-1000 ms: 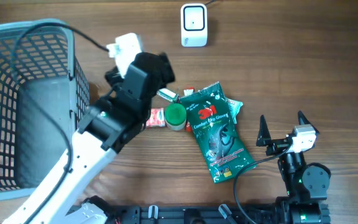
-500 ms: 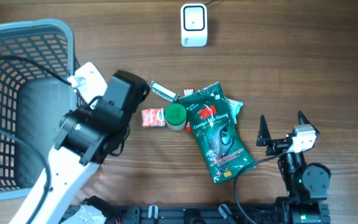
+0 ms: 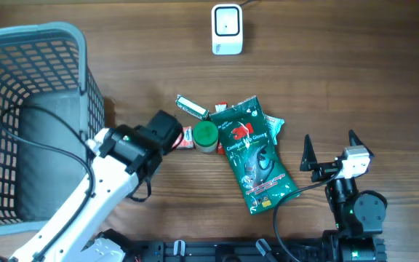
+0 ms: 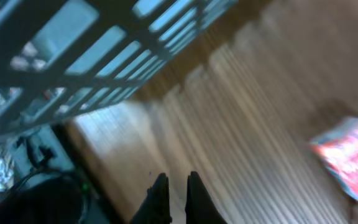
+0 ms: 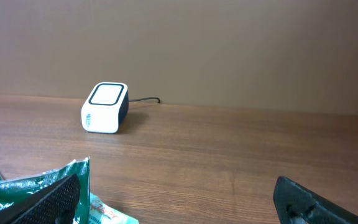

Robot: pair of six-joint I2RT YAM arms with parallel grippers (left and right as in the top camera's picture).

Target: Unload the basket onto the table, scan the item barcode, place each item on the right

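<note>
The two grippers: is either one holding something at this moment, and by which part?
Nothing is held. The left gripper is shut on nothing; the right gripper stands open and empty.

Red packet — blurred, half beyond the right edge

The wooden table carries a blue basket at left, a white scanner at the far edge, and a central cluster: green glove packet, green-capped tub, red packet.
</note>
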